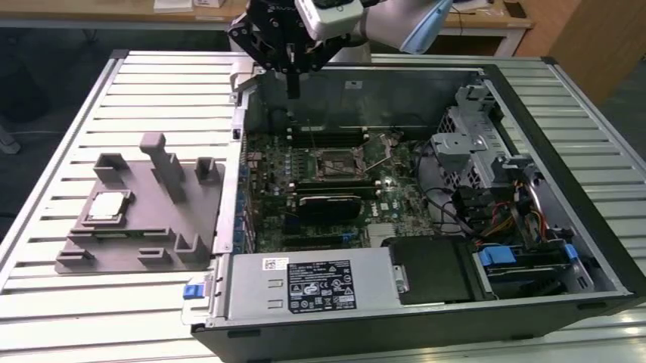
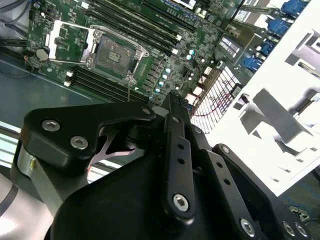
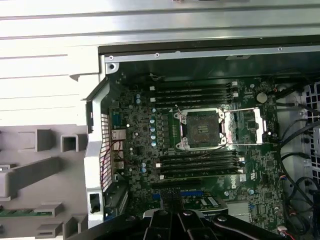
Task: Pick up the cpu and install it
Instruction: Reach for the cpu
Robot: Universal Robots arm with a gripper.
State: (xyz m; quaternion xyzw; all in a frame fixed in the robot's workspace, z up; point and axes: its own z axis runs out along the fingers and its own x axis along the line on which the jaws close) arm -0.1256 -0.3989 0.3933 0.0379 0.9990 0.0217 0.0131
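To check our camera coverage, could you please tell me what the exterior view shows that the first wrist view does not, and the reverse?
Exterior view: the cpu resting on the grey fixture plate, and the power supply. First wrist view: the coin cell beside the socket. Both: the empty socket, the motherboard, that plate and the gripper.

Seen in the exterior view, the arm (image 1: 404,23) is cut off by the upper edge, and the surface of the cpu (image 1: 106,207) on the grey fixture plate (image 1: 131,253) can be made out as a pale square. In the first wrist view the gripper (image 3: 171,213) and the fixture plate are cropped by the frame's edges. In the second wrist view part of the motherboard (image 2: 150,65) is hidden behind the gripper's linkage.
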